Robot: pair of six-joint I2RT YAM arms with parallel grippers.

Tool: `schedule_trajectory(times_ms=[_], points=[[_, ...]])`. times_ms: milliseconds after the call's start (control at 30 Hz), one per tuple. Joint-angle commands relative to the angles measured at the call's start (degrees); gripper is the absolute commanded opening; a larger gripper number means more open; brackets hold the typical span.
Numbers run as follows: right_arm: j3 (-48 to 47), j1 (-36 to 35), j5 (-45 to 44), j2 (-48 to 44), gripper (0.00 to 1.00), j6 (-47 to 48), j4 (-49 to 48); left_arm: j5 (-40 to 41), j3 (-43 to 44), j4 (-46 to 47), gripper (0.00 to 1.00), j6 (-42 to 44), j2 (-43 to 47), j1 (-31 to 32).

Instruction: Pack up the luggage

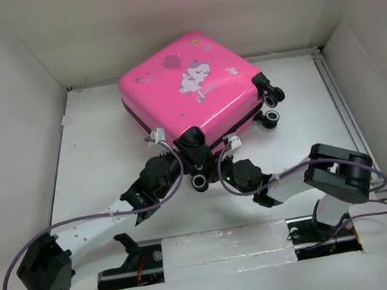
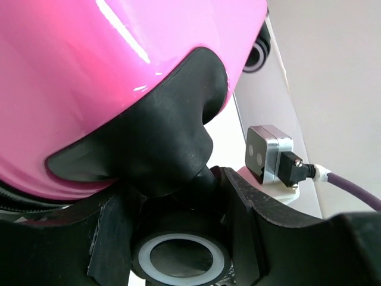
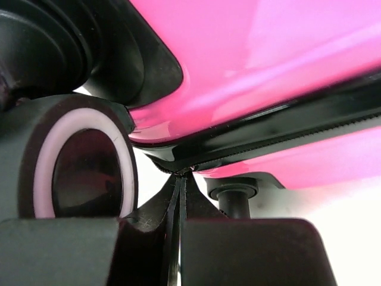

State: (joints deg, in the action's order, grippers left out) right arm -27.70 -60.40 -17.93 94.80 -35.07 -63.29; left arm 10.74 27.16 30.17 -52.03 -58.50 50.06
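The hot-pink suitcase lies flat and closed at the back middle of the white table, cartoon print up. It fills the left wrist view and the right wrist view. My left gripper is at its near corner, its jaws half open round the black corner wheel. My right gripper is just right of that, fingers pressed together with the tips at the black zipper seam. The same wheel shows at left in the right wrist view.
Two more wheels stick out at the suitcase's right side. White walls close in the table on the left, back and right. A metal rail runs along the right edge. The right wrist camera sits close beside my left gripper.
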Motion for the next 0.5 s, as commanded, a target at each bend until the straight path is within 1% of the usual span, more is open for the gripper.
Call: schedule_trajectory(times_ms=[0, 33, 67, 100, 133, 167, 200, 233, 267, 300, 367, 400, 433, 467], points=[[-1.56, -8.42, 15.57, -5.75, 0.00, 3.60, -4.97, -9.79, 7.38, 14.32, 0.20, -2.48, -1.72, 4.69], [-0.95, -8.42, 12.78, -7.60, 0.00, 3.60, -1.61, -8.73, 6.77, 12.47, 0.35, -1.42, -0.57, 4.69], [-0.34, -8.42, 11.10, -9.36, 0.00, 4.21, 1.56, -7.42, 6.77, 8.10, 0.50, -0.36, 0.83, 4.69], [-0.33, -8.42, 9.77, -12.68, 0.00, 4.83, 7.24, -6.01, 6.16, 4.93, 0.64, 0.78, 2.32, 4.69], [0.28, -7.37, 8.80, -14.19, 0.00, 4.84, 9.91, -2.43, 6.15, 1.15, 0.74, 2.97, 5.56, 4.69], [0.89, -6.67, 8.79, -15.60, 0.00, 4.84, 12.11, -1.00, 6.15, -4.97, 0.91, 4.03, 7.24, 4.69], [1.42, -5.88, 8.79, -18.14, 0.00, 5.36, 14.74, 0.06, 6.15, -7.21, 0.96, 5.26, 8.91, 4.69], [2.03, -5.17, 8.79, -19.38, 0.00, 5.36, 15.73, 2.59, 6.15, -9.93, 0.99, 6.14, 12.06, 4.69], [2.56, -3.42, 10.27, -20.61, 0.00, 5.36, 17.22, 3.49, 6.15, -14.74, 1.00, 7.72, 13.49, 4.69], [3.44, -2.62, 10.29, -23.15, 0.00, 5.36, 20.54, 4.54, 6.15, -17.58, 1.00, 8.26, 16.11, 4.69], [4.67, 0.18, 11.86, -25.97, 0.00, 5.36, 23.02, 7.26, 6.15, -22.16, 0.98, 8.26, 18.59, 4.69], [5.98, 1.07, 12.39, -27.38, 0.00, 5.36, 23.99, 8.32, 6.15, -25.13, 0.96, 9.22, 19.64, 4.69], [5.99, 1.95, 12.92, -30.44, 0.00, 5.36, 26.35, 9.11, 6.15, -26.56, 0.91, 9.23, 20.61, 4.69], [6.78, 2.82, 13.45, -31.86, 0.00, 5.36, 27.50, 9.73, 6.15, -27.53, 0.82, 9.23, 21.92, 4.69]])
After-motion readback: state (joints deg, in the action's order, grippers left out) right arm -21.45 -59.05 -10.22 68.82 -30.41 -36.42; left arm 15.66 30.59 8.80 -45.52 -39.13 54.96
